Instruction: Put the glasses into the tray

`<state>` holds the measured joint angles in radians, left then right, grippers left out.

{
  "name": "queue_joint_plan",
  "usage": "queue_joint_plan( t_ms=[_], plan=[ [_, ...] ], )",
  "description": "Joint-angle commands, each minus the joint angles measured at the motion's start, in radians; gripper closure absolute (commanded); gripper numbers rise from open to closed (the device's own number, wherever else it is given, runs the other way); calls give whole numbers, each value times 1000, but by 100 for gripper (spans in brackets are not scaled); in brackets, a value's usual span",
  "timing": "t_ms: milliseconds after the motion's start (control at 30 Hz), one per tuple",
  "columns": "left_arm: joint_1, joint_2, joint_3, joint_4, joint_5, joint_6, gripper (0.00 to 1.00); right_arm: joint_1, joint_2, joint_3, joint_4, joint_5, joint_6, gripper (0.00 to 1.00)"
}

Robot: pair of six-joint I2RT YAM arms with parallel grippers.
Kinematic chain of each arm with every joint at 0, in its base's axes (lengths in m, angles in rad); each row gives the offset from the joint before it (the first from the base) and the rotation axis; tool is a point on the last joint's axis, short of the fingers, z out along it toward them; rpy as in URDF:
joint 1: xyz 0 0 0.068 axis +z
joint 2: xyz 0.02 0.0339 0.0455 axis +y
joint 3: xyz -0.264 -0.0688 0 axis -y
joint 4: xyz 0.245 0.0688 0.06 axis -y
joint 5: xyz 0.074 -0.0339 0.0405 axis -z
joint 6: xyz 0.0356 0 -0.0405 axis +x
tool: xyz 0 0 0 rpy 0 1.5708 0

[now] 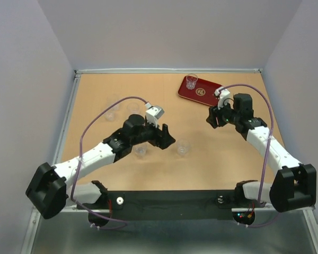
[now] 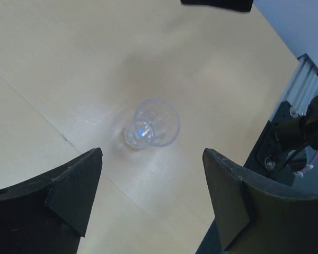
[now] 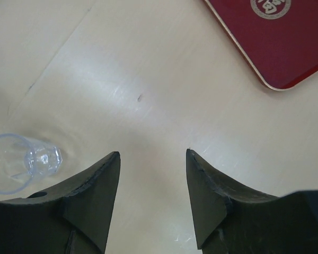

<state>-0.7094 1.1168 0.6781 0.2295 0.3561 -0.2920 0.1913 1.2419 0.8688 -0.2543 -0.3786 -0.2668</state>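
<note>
The dark red tray (image 1: pixel 204 92) lies at the back right, and one glass (image 1: pixel 191 81) stands on its far left corner. A corner of the tray also shows in the right wrist view (image 3: pixel 278 42). Another glass (image 1: pixel 184 148) stands on the table just right of my left gripper (image 1: pixel 167 138). In the left wrist view this glass (image 2: pixel 151 125) sits ahead of my open, empty left gripper (image 2: pixel 152 159). My right gripper (image 1: pixel 214 117) hovers near the tray's front edge; it is open and empty (image 3: pixel 152 153), with a glass (image 3: pixel 21 161) at its lower left.
A glass (image 1: pixel 140 151) stands close under my left arm. Three more glasses (image 1: pixel 113 100), (image 1: pixel 109 115), (image 1: pixel 132 107) stand at the back left. The table has a raised metal rim (image 1: pixel 69 114), with walls close behind and beside it.
</note>
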Motion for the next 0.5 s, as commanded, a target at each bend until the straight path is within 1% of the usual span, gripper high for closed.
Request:
queue_joint_plan(
  t_ms=[0, 33, 100, 133, 200, 233, 300, 367, 467],
  plan=[
    [-108, 75, 99, -85, -155, -67, 15, -70, -27, -4, 41, -77, 31, 42],
    [-126, 115, 113, -97, -201, -79, 17, -75, -28, -4, 40, -74, 32, 42],
    [-168, 153, 147, -114, -239, -93, 23, -85, -30, -4, 38, -74, 31, 42],
    [-182, 188, 159, -128, -287, -99, 24, -90, -33, -4, 38, -77, 32, 42],
    [-214, 225, 202, -148, -333, -110, 28, -101, -36, -5, 38, -85, 37, 42],
    [-220, 263, 219, -175, -389, -113, 28, -105, -38, -7, 36, -94, 40, 42],
    [-231, 302, 264, -220, -425, -114, 32, -108, -38, -7, 36, -98, 41, 42],
    [-236, 360, 291, -228, -462, -111, 35, -112, -38, -5, 35, -98, 41, 42],
    [-242, 426, 334, -268, -483, -102, 41, -115, -42, -5, 35, -98, 40, 42]
  ],
)
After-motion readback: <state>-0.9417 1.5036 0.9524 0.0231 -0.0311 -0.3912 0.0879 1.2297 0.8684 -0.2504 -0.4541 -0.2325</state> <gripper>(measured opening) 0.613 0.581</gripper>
